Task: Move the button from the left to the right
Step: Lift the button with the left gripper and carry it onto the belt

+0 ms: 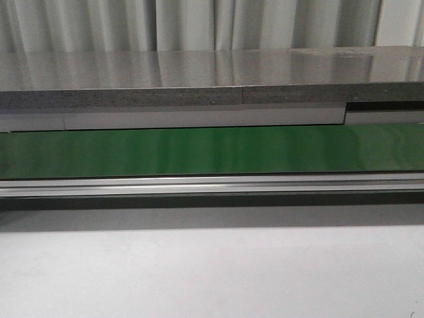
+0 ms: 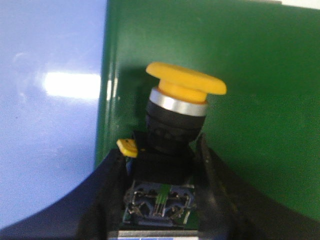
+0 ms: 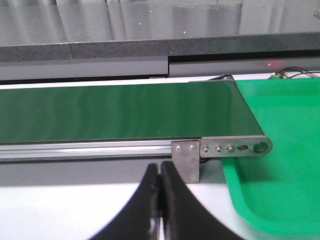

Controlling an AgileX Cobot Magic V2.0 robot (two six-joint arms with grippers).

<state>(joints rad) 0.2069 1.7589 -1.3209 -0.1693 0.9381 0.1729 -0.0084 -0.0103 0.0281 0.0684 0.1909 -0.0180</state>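
Observation:
In the left wrist view the button (image 2: 175, 115) has a wide yellow cap, a silver ring and a black boxy base. My left gripper (image 2: 162, 155) is shut on its base, one black finger on each side, and holds it over the green conveyor belt (image 2: 260, 100) near the belt's edge. My right gripper (image 3: 160, 172) is shut and empty, low over the white table in front of the belt's end. The front view shows only the belt (image 1: 212, 149); neither gripper nor the button is in it.
A green tray (image 3: 280, 170) lies beside the belt's end with its metal bracket (image 3: 186, 160). An aluminium rail (image 1: 212, 184) runs along the belt's front. A grey shelf (image 1: 199, 79) stands behind the belt. The white table (image 1: 212, 271) lies in front.

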